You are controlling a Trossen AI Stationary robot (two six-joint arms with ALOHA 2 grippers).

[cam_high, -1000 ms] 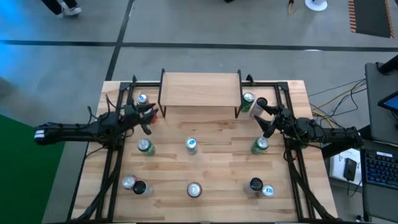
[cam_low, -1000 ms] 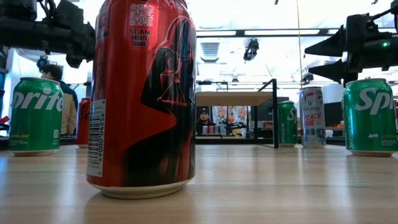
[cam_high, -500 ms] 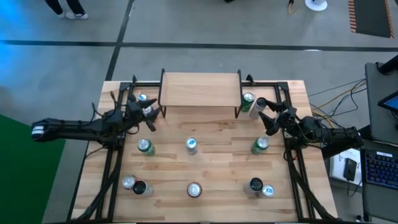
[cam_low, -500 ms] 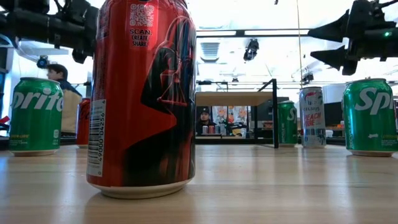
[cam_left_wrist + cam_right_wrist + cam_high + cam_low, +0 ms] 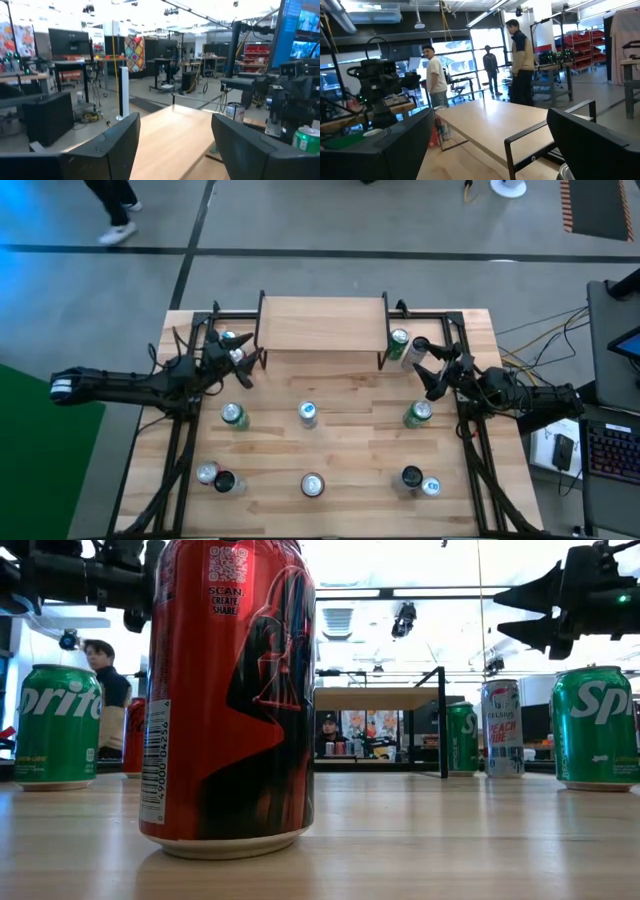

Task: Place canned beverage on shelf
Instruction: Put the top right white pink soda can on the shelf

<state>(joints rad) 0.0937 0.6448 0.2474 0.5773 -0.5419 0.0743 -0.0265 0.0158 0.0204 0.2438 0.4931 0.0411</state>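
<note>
Your low light-wood shelf on thin black legs holds no cans. Left gripper, beside its left end: fingers apart, empty. Right gripper, beside its right end: wide open, empty. Every drink can remains on the tabletop; placement not yet done.

The flat light-wood top of the small black-legged shelf lies bare. A silver-topped can stands just beside its left legs, a green can by its right legs, narrowing both side approaches.
</note>
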